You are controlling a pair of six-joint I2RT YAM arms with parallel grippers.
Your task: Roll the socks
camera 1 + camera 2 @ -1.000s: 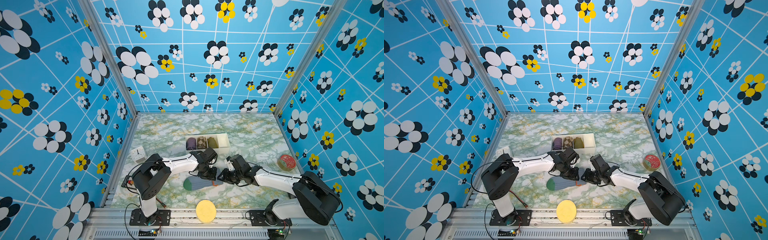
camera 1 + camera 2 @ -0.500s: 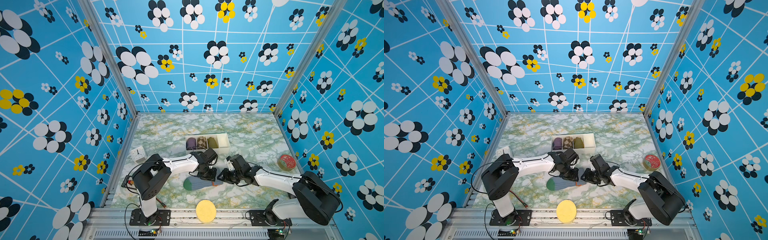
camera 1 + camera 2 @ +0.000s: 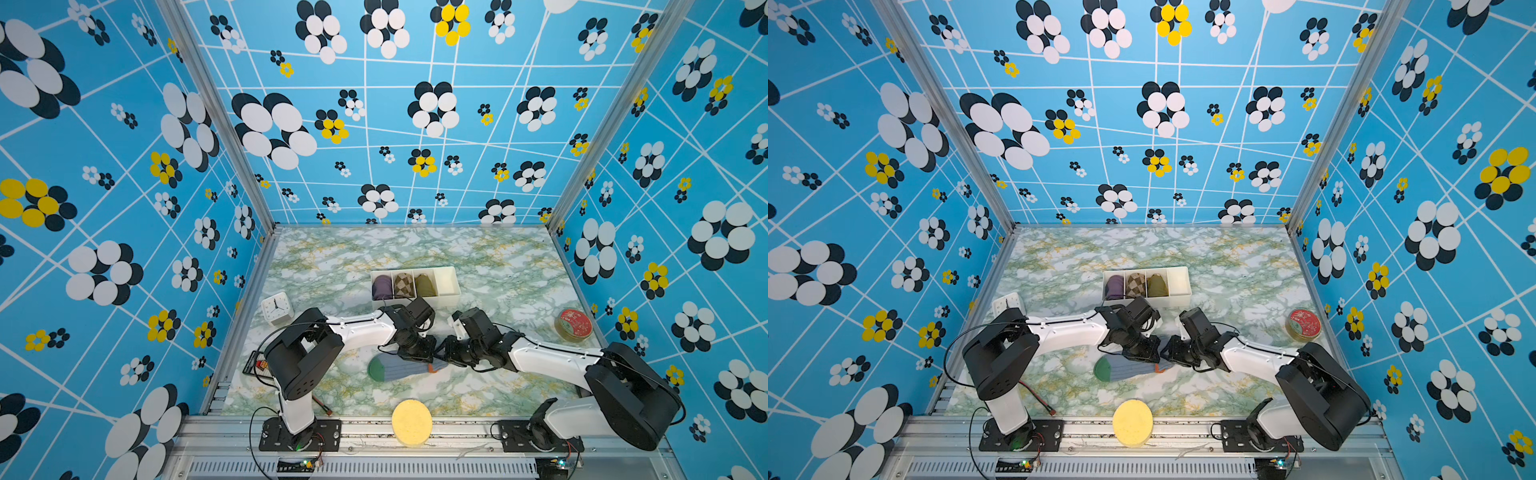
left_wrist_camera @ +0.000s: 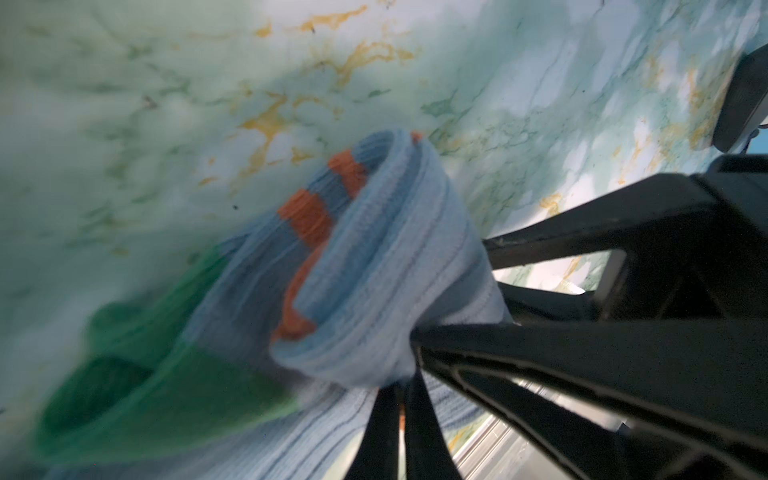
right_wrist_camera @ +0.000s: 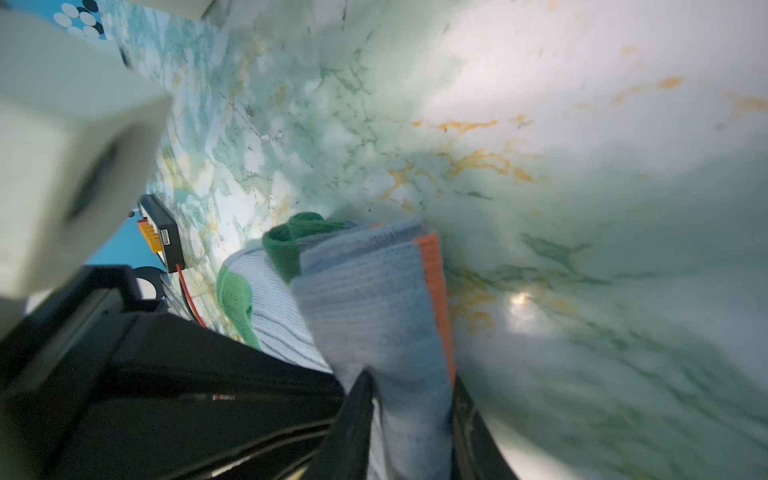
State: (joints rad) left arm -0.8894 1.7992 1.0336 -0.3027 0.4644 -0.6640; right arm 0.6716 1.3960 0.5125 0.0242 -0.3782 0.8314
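The socks (image 3: 395, 369) (image 3: 1121, 368) lie near the front middle of the marble table, green toe to the left and orange cuff to the right. In the left wrist view the cuff end (image 4: 374, 266) is folded over into a loose roll with orange stripes showing. My left gripper (image 3: 417, 354) (image 4: 405, 376) is shut, pinching fabric at the roll's edge, with a sliver of orange between its fingers. Facing it from the right, my right gripper (image 3: 448, 356) (image 5: 409, 384) is part open around the folded grey-blue cuff end (image 5: 374, 299), one finger on each side.
A white divider tray (image 3: 448, 277) behind the grippers holds purple, checkered and olive rolled socks. A white clock (image 3: 276, 307) stands at the left and a red tin (image 3: 574, 324) at the right. A yellow round sponge (image 3: 411, 422) lies on the front rail.
My left gripper's jaws have closed on the sock fabric. Both arms and the socks have hardly moved.
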